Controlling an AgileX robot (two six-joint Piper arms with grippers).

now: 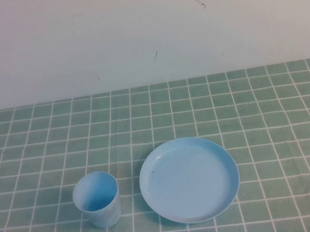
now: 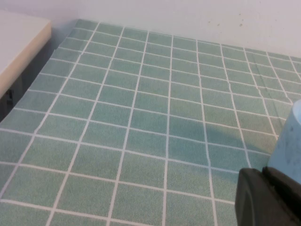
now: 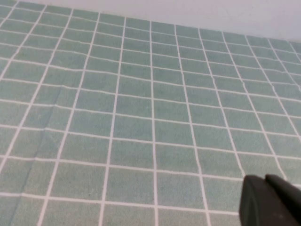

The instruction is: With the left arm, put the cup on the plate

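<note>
You are at the very start: nothing of the task looks done yet. The cup [image 1: 97,199] stands upright on the green checked tablecloth [image 1: 199,104], just beside the plate [image 1: 189,179] on the plate's left and not touching it, and the plate's inside is bare. Neither arm shows in the high view, so both sit back out of that frame. In the left wrist view only a dark corner of the left gripper [image 2: 268,197] shows, with a pale blue edge of the cup [image 2: 289,146] close ahead of it and off to one side; you cannot tell from this how far its fingers are apart, and it does not appear to have hold of anything. The right gripper [image 3: 270,202] likewise shows only as a dark corner over bare cloth, with no task thing near it, and its opening cannot be read either; it looks parked. What is left is everything: bring the left gripper to the cup, close on it, lift, carry it across to the plate, and set it down inside the rim.
</note>
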